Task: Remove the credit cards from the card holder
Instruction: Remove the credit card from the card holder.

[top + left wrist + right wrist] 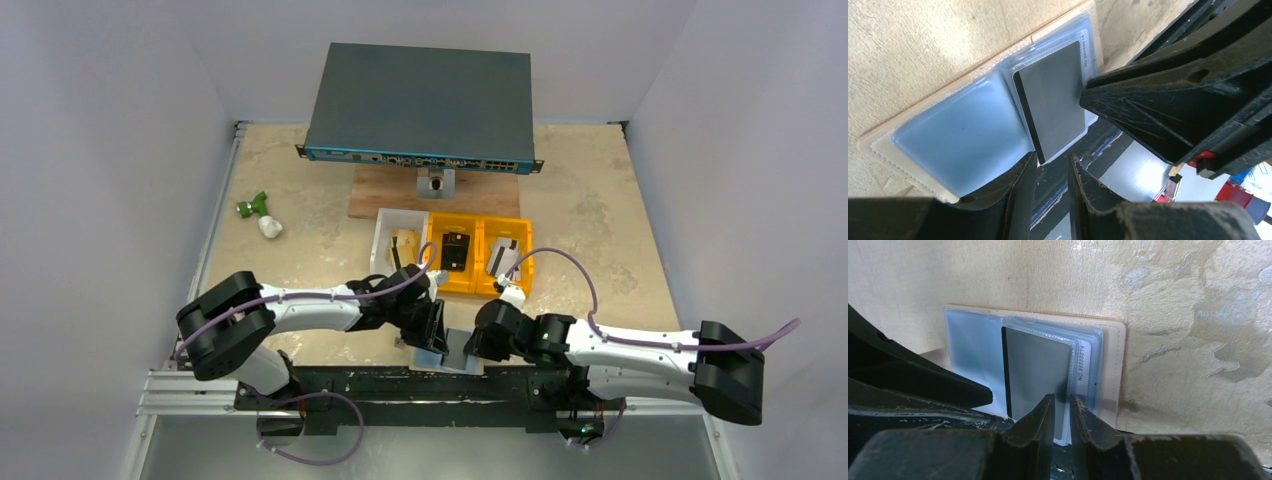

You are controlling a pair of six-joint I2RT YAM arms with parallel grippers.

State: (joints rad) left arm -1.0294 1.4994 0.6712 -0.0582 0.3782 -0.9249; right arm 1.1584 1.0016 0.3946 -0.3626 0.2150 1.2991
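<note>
- card holder point(963, 125) lies open flat at the near edge of the table point(600, 200), between the two arms. Pale blue sleeves face up, with a tan border around them
- grey card point(1055, 105) with a dark stripe sticks partway out of one panel's sleeve. A second card with a printed number point(1083, 362) is layered behind it
- right gripper point(1062, 400): fingers pinched narrow on the grey card's near edge, still closing on it
- left gripper point(1053, 157): jaws a little apart, tips at the holder's near edge by the other panel. Can't tell if it pinches anything
- farther back: white bin point(395, 240) and two yellow bins point(480, 255) in a row, small dark items in the yellow ones
- behind those: wooden board point(385, 195) and a network switch point(420, 105) raised above it
- far left: small green-and-white object point(258, 212)
</note>
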